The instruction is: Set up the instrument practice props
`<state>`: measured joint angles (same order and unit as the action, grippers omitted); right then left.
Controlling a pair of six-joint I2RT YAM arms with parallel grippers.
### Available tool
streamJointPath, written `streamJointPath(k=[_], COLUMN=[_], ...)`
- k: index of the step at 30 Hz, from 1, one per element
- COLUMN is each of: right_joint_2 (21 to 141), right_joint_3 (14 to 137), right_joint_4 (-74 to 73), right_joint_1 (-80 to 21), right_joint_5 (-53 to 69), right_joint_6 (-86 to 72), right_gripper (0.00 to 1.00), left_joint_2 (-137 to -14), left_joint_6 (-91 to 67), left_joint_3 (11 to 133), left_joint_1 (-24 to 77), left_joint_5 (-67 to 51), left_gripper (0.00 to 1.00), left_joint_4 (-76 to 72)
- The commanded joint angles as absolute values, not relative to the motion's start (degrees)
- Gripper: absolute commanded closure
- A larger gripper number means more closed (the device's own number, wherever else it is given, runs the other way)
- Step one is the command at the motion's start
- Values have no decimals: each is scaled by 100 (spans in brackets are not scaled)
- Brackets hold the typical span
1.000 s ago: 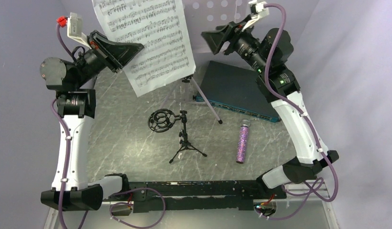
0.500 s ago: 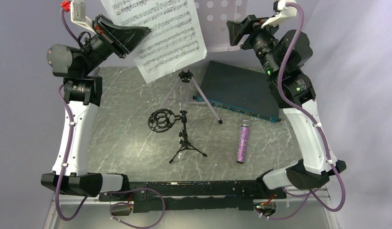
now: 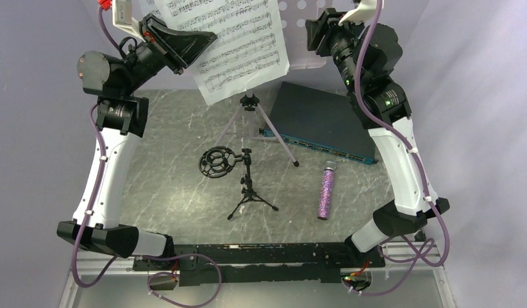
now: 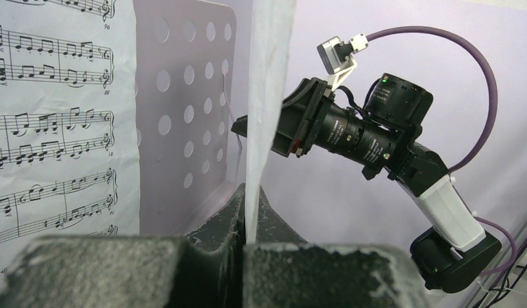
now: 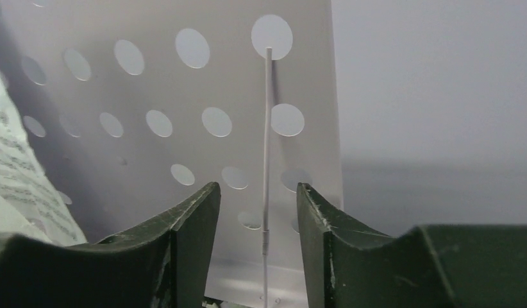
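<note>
My left gripper (image 3: 208,40) is shut on the left edge of a white sheet-music page (image 3: 245,48), held up in front of the pale lilac perforated music stand (image 3: 302,38). In the left wrist view the gripper (image 4: 251,192) pinches that page edge-on (image 4: 268,96); a second page (image 4: 49,115) lies against the stand (image 4: 184,122). My right gripper (image 3: 311,33) is open at the stand's right side. Its wrist view (image 5: 256,189) shows the stand's plate (image 5: 203,83) and a thin wire (image 5: 267,160) between the jaws, not touching. The glittery purple microphone (image 3: 326,192) lies on the table. The small black tripod (image 3: 249,189) with ring mount (image 3: 217,161) stands mid-table.
A flat dark grey-teal box (image 3: 322,122) lies at the back right, behind the music stand's tripod legs (image 3: 274,138). The grey marbled table (image 3: 171,186) ends at the black rail in front. Pale walls close in the back and sides.
My left gripper has lifted the page up and to the right, toward the stand. My right gripper has risen and shifted right beside the stand's right edge.
</note>
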<state>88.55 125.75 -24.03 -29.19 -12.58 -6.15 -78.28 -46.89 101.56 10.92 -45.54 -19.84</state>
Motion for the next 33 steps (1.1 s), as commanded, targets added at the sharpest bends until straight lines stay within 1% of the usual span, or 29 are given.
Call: streamJointPath(k=[1,4,8,12,15,17,26,33], right_joint_2=[8888,8958,9001,8947,8790,8697,8372,8210], right_joint_3=[12846,12910,12897,12760,12531,12418,11918,11635], right_joint_4=[-2368,-2384,-2342,-2235,-2062,-2001,-1732,-1555], right_joint_1=[-2900,-2898,-2892,-2903,-2899,-2898,-2897,-2898], right_joint_5=[-1475,-1463,-1387,-1367,-1192,-1121,-858,-565], right_joint_6=[-482,-482,-490,-471,-395,-392,-220,-81], right_gripper=[51,54,64,80,89,99,100,100], left_joint_2=[-7902,-7939,-7992,-8036,-8144,-8255,-8490,-8795], left_joint_6=[-4512,-4481,-4316,-4065,-3959,-3909,-3567,-3513], left_joint_3=[10385,10400,10411,10433,10538,10665,10806,11046], left_joint_1=[1188,1249,1332,1413,1465,1512,1655,1713], left_joint_5=[-4492,-4540,-4430,-4255,-4131,-4090,-3538,-3708], left_gripper=[97,97,97,97,97,97,97,97], left_joint_4=[-2130,-2164,-2101,-1978,-1884,-1859,-1915,-2060])
